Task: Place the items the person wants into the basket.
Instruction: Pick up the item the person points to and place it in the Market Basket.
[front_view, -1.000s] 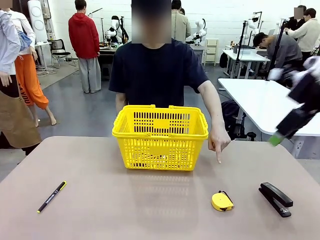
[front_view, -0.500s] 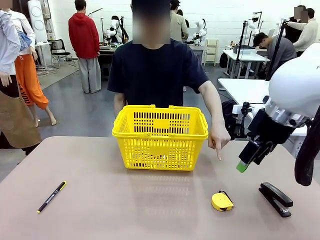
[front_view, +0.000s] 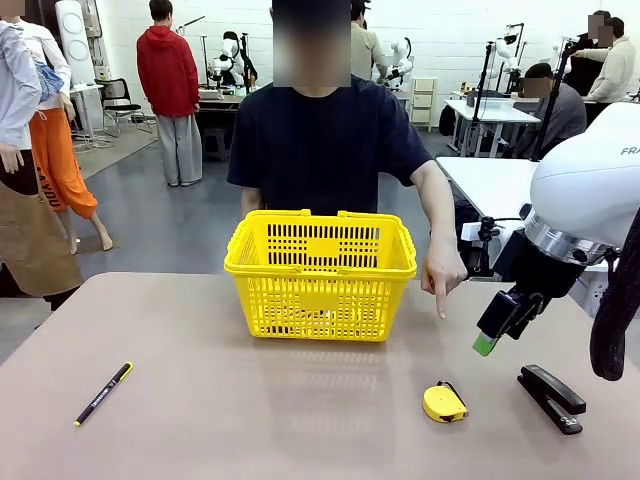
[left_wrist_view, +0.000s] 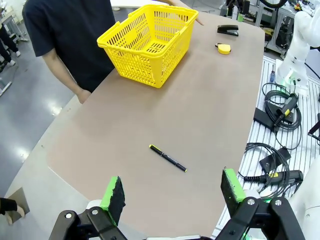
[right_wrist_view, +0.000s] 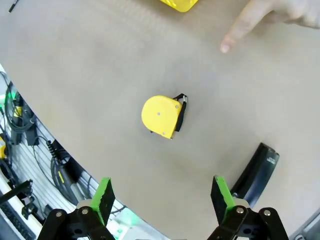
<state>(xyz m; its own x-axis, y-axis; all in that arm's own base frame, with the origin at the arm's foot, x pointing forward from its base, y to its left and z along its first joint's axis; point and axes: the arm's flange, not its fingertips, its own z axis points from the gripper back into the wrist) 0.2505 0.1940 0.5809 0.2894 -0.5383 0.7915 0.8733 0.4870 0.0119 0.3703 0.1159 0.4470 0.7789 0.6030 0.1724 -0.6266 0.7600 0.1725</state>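
The table (front_view: 200, 400) was a matte grey-brown top with rounded corners, unmarked where bare. The basket (front_view: 320, 275) stood upright near the far edge, in front of the person (front_view: 325, 140), who wore a dark t-shirt. The person's hand (front_view: 442, 272) hung just right of the basket, forefinger pointing down at the table. The tape measure (front_view: 444, 403) lay on the near right part of the surface, below that finger and apart from it; the stapler (front_view: 552, 397) lay near it, further right — not touching. A pen (front_view: 102, 393) lay alone at the near left.

My right gripper (front_view: 485, 345) hovered above the table, between the pointing hand and the stapler, fingers spread wide and empty; from its wrist, the tape measure (right_wrist_view: 162, 116) sat ahead of the jaws with the stapler (right_wrist_view: 255, 170) by one pad (right_wrist_view: 220, 192). My left gripper (left_wrist_view: 172, 192) stood off the table edge, likewise spread and empty, with the pen (left_wrist_view: 168, 158) ahead.

The room beyond was an open workshop — grey floor, white walls, white benches, other people standing about. Cables (left_wrist_view: 275, 150) lay on a slatted platform beside the table.
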